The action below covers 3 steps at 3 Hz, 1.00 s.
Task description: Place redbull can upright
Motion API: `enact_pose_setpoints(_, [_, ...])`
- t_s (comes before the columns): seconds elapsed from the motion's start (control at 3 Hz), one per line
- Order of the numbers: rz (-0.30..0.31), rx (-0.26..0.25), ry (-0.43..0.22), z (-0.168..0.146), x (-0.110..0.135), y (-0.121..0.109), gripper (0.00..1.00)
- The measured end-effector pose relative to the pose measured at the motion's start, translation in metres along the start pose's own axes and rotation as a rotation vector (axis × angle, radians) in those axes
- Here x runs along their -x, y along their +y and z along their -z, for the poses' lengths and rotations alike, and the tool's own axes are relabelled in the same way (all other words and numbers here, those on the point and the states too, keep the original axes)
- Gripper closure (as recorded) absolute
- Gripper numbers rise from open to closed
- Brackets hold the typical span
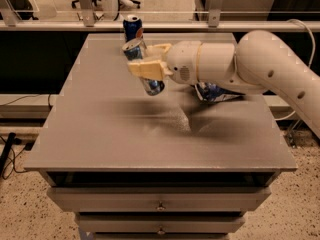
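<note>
My gripper (148,64) is above the back middle of the grey table (100,134), at the end of the white arm that reaches in from the right. Its tan fingers (146,69) are shut on the redbull can (142,67), a slim blue and silver can. The can is held above the table and tilted, with its silver top up and to the left and its base down and to the right. The fingers cover its middle.
A shorter dark-blue can with a round logo (132,28) stands upright at the table's back edge, just behind the gripper. A crumpled blue and white chip bag (216,92) lies on the right, partly hidden by the arm. Drawers (160,204) are below the tabletop.
</note>
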<state>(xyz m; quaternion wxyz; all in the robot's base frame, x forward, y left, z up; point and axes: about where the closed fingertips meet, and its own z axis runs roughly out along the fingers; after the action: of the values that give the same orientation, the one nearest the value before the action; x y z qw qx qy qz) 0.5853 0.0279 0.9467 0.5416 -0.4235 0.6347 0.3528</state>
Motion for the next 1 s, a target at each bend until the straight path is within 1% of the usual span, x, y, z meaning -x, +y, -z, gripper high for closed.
enact_pose_setpoints(0.33, [-0.010,0.018,-0.088,0.008,-0.010,0.013,1.00])
enact_pose_setpoints(0.67, [-0.022,0.028,-0.171,0.015,-0.019,0.020,1.00])
enact_pose_setpoints(1.0, [-0.042,0.037,-0.234,0.019,-0.031,0.024,1.00])
